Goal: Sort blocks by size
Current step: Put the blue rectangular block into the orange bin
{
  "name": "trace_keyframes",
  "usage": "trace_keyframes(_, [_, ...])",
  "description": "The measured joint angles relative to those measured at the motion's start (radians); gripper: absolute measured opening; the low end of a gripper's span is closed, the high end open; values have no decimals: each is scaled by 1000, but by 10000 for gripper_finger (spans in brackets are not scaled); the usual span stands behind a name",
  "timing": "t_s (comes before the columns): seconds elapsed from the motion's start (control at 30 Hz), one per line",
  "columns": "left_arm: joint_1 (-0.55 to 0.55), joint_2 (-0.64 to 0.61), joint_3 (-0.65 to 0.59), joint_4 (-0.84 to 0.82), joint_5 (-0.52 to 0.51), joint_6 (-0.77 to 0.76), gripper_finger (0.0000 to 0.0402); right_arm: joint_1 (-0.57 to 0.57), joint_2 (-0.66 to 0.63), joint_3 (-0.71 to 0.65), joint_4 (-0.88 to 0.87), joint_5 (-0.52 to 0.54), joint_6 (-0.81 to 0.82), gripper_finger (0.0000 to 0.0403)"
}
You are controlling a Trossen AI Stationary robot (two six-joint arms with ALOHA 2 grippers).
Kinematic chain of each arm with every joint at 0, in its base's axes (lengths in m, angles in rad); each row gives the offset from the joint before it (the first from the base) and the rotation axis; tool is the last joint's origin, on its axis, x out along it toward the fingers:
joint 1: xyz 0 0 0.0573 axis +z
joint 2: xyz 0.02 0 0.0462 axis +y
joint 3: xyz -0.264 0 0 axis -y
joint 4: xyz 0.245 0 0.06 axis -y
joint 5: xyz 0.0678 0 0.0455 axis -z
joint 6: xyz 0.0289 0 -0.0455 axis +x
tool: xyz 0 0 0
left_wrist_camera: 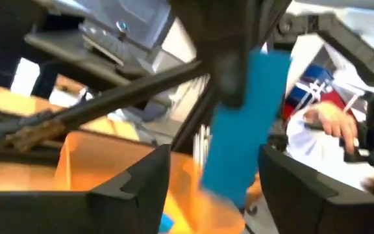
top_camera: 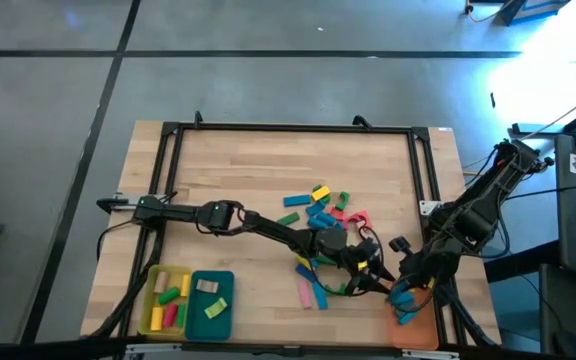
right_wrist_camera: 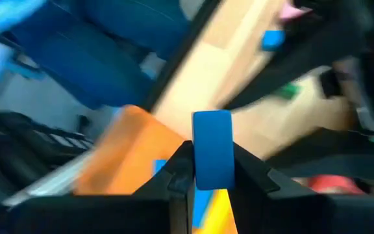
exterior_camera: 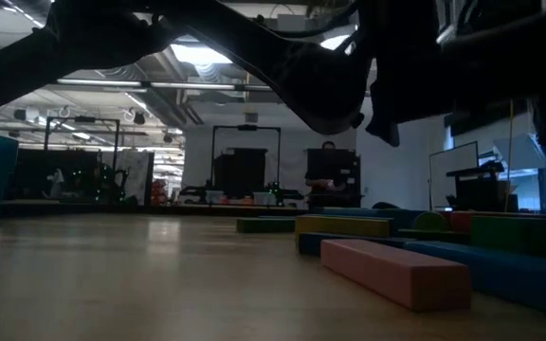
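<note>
Right gripper [right_wrist_camera: 213, 170] clamped on a long blue block [right_wrist_camera: 213, 148], low right in the high view, over the orange tray [top_camera: 423, 330]. Left gripper [top_camera: 376, 283] fingers apart, close by.

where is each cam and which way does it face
High: overhead, straight down on table, both arms, trays.
Low: table height, level across blocks into room; arms overhead.
Left wrist: past its fingers at the right gripper's blue block and orange tray.
Right wrist: its gripper holds that block over the tray.
Both wrists share block and tray.
</note>
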Motion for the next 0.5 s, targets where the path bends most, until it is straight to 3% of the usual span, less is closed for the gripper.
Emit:
trace_keyframes(0.23, [42,1,-1,6,248,-22,215,1,6,1,-8,-109,174,69])
trace_keyframes(0.5, [73,1,-1,62,321,-37,204,0,66,1,-108,-172,275,70])
